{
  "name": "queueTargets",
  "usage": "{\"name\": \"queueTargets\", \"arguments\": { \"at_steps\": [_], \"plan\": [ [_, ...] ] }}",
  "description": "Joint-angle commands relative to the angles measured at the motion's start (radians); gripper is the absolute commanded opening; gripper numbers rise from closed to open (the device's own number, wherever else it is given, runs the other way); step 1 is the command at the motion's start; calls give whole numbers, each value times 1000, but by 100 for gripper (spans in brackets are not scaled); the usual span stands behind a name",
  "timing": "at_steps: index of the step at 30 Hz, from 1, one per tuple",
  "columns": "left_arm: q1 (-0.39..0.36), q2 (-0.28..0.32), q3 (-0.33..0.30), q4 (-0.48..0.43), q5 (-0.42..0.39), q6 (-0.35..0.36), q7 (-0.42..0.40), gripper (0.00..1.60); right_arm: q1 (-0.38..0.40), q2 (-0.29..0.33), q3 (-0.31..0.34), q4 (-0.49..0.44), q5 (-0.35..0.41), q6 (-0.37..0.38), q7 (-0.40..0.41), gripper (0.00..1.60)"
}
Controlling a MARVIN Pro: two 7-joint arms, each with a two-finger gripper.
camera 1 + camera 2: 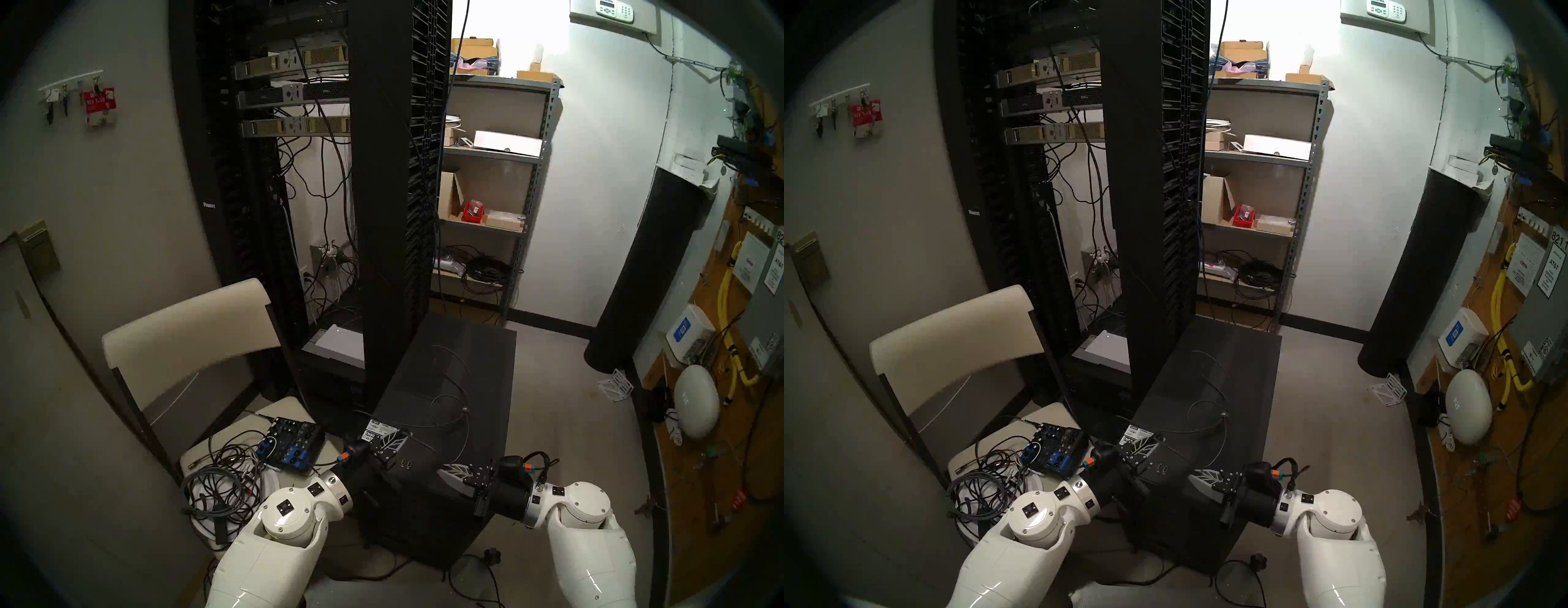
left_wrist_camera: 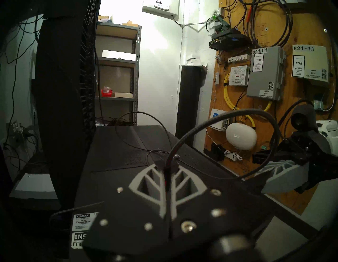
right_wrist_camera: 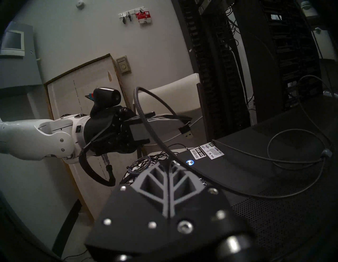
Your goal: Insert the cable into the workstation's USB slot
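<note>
A black workstation [image 1: 445, 407] tower lies beneath both claws. The left claw [image 3: 182, 126] pinches the cable [image 3: 155, 131], plug [image 3: 188, 134] free just above the USB slot [image 1: 405, 463]; lower it squarely. The right claw [image 1: 452, 473], pressed together and empty, waits beside.

One cable [image 1: 449, 414], one workstation [image 1: 458, 382], two USB slots [image 1: 405, 463].

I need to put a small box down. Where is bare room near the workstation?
Bare: the floor right of the workstation, and its far top behind the cable loops. Crowded: the chair seat, with mixer and cords.
</note>
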Motion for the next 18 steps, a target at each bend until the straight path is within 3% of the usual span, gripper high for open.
{"name": "queueTargets", "arguments": {
  "at_steps": [1, 18],
  "plan": [
    [-8, -12, 4, 12, 4, -37, 5, 0, 24, -8, 1, -5, 15, -11, 8, 0],
    [8, -1, 9, 18, 30, -65, 17, 0, 32, -15, 6, 0, -2, -26, 3, 0]
  ]
}}
